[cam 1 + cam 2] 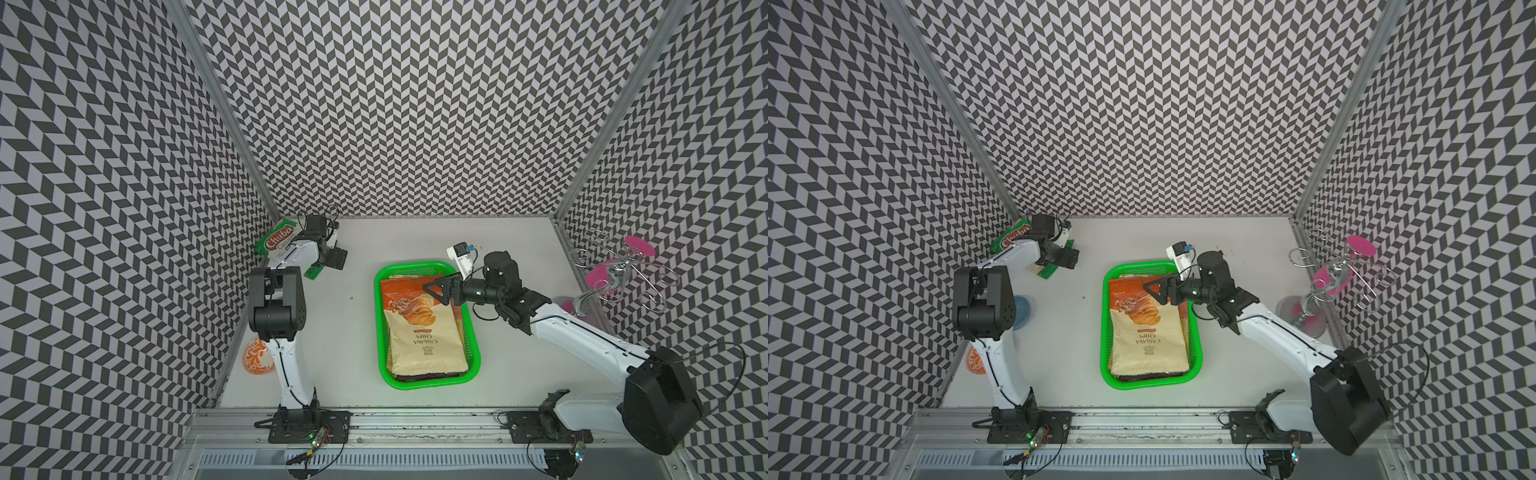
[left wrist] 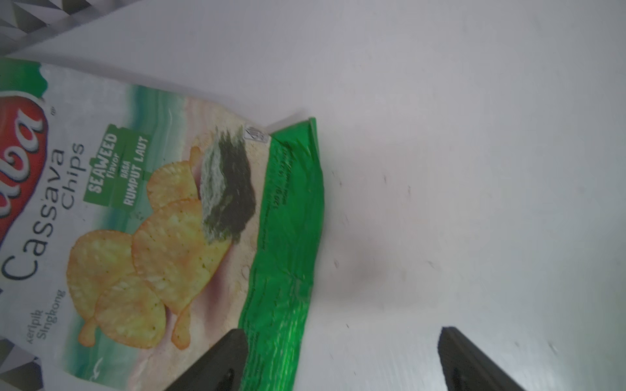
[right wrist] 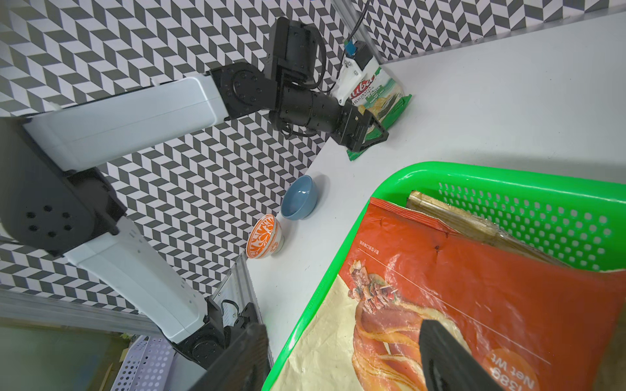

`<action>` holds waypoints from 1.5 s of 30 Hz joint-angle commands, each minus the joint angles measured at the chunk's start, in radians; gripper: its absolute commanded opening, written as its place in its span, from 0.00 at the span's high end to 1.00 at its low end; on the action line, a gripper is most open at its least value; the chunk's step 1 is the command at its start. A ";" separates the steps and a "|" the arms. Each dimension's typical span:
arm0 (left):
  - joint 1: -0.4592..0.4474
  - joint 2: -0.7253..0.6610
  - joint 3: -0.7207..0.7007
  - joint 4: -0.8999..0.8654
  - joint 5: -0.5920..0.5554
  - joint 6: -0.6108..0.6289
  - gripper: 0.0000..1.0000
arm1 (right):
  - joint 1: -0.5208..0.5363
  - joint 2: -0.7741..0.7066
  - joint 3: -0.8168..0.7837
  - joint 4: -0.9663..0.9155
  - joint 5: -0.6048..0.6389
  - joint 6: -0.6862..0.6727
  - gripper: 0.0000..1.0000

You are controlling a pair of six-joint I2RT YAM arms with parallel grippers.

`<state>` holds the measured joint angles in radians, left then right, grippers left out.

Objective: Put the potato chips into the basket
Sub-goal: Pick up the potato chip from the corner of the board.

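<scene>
Green-white crinkly Chuba chip bag [image 2: 152,220]: lying at far left corner of the table [image 1: 415,237], outside basket.
Bright green perforated plastic basket [image 1: 415,384]: mid-table, tan-orange chip bag [image 1: 419,332] on top.
Left gripper [image 2: 342,338]: spread wide, nothing held, astride the Chuba bag's green seal edge.
Right gripper [image 1: 436,293]: spread, nothing held, over basket's far end.
Handling: probably light, puffy, slick; pinch the flat seal.

Both top views: mounted high on the near side, looked steeply down on whole table [image 1: 345,332] [image 1: 1067,332]. Left wrist: close over Chuba bag [image 2: 152,220]. Right wrist: close over basket [image 3: 474,171], faced toward same bag.
</scene>
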<state>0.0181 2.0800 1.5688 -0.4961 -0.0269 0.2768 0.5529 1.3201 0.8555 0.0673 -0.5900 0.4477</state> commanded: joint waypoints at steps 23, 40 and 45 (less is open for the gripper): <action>0.093 0.319 0.335 -0.305 0.139 -0.033 0.39 | -0.005 -0.035 0.016 0.006 0.030 -0.026 0.26; 0.111 0.215 0.225 -0.293 0.239 0.042 1.00 | -0.005 -0.061 0.030 0.008 -0.005 -0.015 0.27; 0.055 0.061 0.069 -0.260 0.273 0.131 1.00 | -0.004 -0.072 0.015 0.036 -0.016 -0.035 0.27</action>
<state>0.1215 2.2143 1.7115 -0.6964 0.1890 0.3386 0.5529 1.2808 0.8597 0.0486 -0.5850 0.4313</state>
